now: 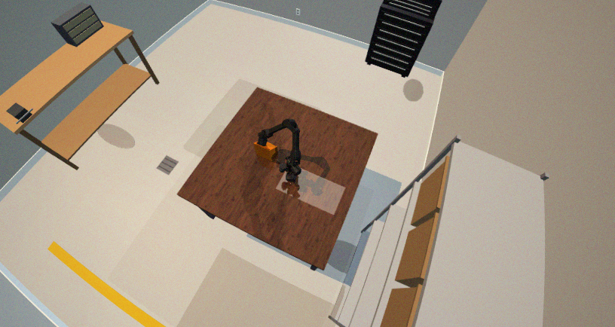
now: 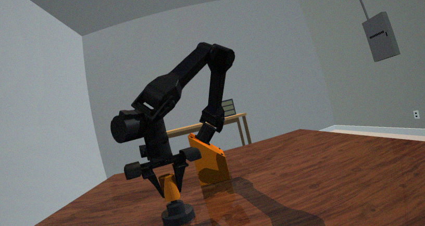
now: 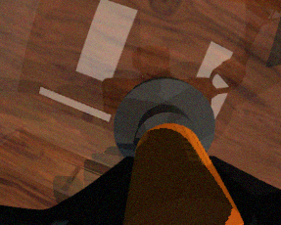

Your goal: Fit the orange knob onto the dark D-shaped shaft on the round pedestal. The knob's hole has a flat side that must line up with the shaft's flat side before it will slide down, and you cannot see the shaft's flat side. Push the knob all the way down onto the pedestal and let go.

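Note:
The orange knob (image 2: 172, 189) (image 3: 171, 171) is held between the fingers of my gripper (image 2: 171, 193) (image 3: 170, 163), which is shut on it. The knob leans slightly in the exterior view. Its lower end is just above the narrow upper step of the dark round pedestal (image 2: 186, 214) (image 3: 129, 114). None of the shaft (image 2: 176, 201) shows under the knob in that view; the shaft and the knob's hole are hidden. In the wrist view the knob covers the near part of the pedestal. In the top view the arm hides the knob.
The arm's orange base block (image 1: 265, 151) (image 2: 209, 167) stands on the brown wooden table (image 1: 224, 174) (image 2: 327, 171), behind the pedestal in the exterior view. Pale reflections lie on the table around the pedestal. A workbench, a drawer cabinet and shelving stand away from the table.

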Motion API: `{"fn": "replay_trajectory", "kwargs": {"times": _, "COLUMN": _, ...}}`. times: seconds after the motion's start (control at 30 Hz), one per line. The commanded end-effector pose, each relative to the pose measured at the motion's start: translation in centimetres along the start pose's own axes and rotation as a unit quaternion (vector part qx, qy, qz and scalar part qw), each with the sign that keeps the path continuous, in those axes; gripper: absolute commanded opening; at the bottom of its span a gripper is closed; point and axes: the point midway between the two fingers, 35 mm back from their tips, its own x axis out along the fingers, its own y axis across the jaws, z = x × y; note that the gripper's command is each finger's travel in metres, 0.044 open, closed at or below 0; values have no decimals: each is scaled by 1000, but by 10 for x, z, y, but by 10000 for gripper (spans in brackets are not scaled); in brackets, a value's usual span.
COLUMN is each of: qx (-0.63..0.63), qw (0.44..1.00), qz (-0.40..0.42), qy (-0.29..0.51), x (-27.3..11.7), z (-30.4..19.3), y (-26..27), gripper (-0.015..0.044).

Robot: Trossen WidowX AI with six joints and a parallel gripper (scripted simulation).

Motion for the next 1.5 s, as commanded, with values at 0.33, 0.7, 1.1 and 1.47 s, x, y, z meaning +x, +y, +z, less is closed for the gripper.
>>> {"fn": "replay_trajectory", "kwargs": {"times": 0.33, "qx": -12, "qw": 1000, "qz": 0, "qy": 1, "x": -8, "z": 0, "y": 0, "gripper": 0}}
{"fn": "replay_trajectory", "kwargs": {"times": 0.7, "qx": 14, "qw": 1000, "qz": 0, "qy": 1, "x": -3, "z": 0, "y": 1, "gripper": 0}}
{"fn": "replay_trajectory", "kwargs": {"times": 1.1, "qx": 14, "qw": 1000, "qz": 0, "qy": 1, "x": 0, "z": 1, "y": 0, "gripper": 0}}
{"fn": "replay_trajectory", "kwargs": {"times": 1.47, "qx": 3, "qw": 1000, "qz": 0, "qy": 1, "x": 0, "z": 1, "y": 0, "gripper": 0}}
